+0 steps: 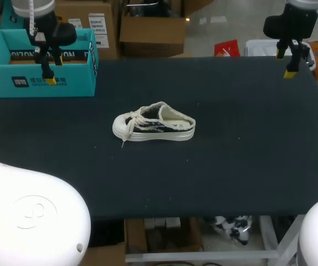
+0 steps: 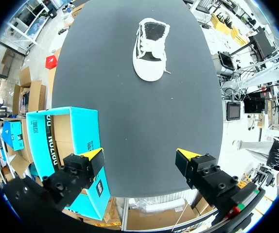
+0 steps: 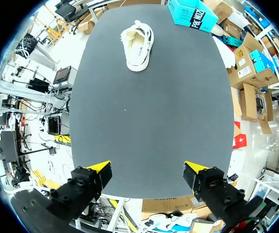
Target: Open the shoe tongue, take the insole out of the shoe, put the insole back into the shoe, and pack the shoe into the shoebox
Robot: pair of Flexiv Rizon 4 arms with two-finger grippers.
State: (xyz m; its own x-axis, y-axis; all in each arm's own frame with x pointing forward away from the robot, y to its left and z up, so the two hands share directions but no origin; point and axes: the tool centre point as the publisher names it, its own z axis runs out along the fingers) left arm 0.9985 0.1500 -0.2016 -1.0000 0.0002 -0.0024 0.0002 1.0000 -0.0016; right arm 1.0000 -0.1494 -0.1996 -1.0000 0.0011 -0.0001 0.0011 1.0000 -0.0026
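Overhead, you see the white-and-black canvas shoe [image 1: 154, 122] standing on its sole mid-table [image 1: 231, 166]. The open teal cardboard shoebox [image 1: 40, 83] sits at the far left corner under your left end effector [image 1: 49, 75]. Your right end effector [image 1: 286, 64] hangs over the far right corner.

Left wrist: fingers wide apart, empty, shoebox beside them.

Right wrist: fingers wide apart, empty, shoe well ahead.
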